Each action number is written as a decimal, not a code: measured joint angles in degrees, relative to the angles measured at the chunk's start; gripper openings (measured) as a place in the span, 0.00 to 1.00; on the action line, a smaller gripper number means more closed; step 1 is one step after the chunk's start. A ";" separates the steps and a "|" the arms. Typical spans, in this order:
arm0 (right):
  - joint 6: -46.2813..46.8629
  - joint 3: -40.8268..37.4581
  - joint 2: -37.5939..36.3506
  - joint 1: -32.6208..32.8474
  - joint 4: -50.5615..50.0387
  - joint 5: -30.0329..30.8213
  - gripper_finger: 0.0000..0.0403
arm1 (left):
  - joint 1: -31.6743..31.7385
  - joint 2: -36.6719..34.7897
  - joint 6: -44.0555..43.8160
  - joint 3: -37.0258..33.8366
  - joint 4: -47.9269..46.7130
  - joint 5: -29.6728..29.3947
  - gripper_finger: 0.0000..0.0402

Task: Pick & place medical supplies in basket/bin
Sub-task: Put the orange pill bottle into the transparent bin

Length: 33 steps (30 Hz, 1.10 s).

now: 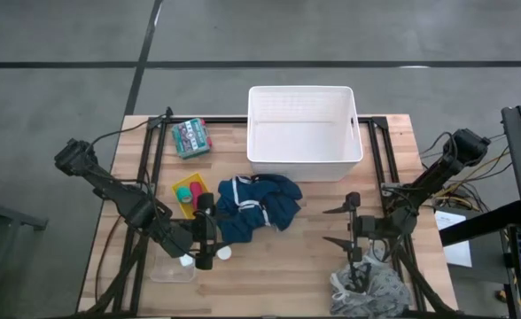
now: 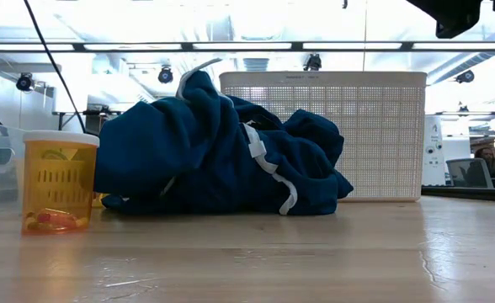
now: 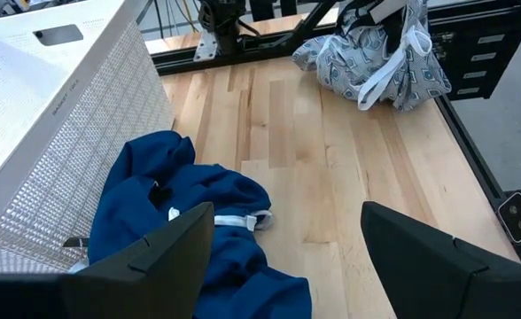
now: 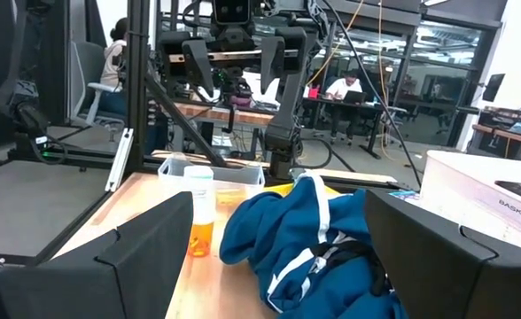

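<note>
The dark blue garment (image 1: pixel 257 206) lies crumpled on the desk (image 1: pixel 314 257) between the left end effector (image 1: pixel 206 232) and the right end effector (image 1: pixel 353 232), both with fingers apart and empty, white tub (image 1: pixel 303 133) beyond them.

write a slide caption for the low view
Table-level view: orange pill bottle beside crumpled dark blue garment, slotted white tub behind.

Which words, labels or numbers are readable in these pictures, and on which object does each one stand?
"BASKET": on the rim of the white tub, in the right wrist view.
Small print on the tub's slotted wall, left wrist view: too small to read.
Green patterned packet: print too small to read.
Orange pill bottle: no readable label.
</note>
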 joint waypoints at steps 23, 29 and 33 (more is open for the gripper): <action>0.00 0.00 0.00 0.00 0.00 0.02 0.81 | 0.03 0.00 -0.58 0.04 0.49 0.09 0.72; -0.06 0.00 0.00 -0.02 -0.02 0.02 0.81 | 0.24 0.00 -3.47 0.11 -1.70 7.92 0.72; 0.00 0.00 0.00 -0.02 -0.02 0.04 0.81 | 0.25 0.09 -8.52 0.11 -5.56 10.00 0.72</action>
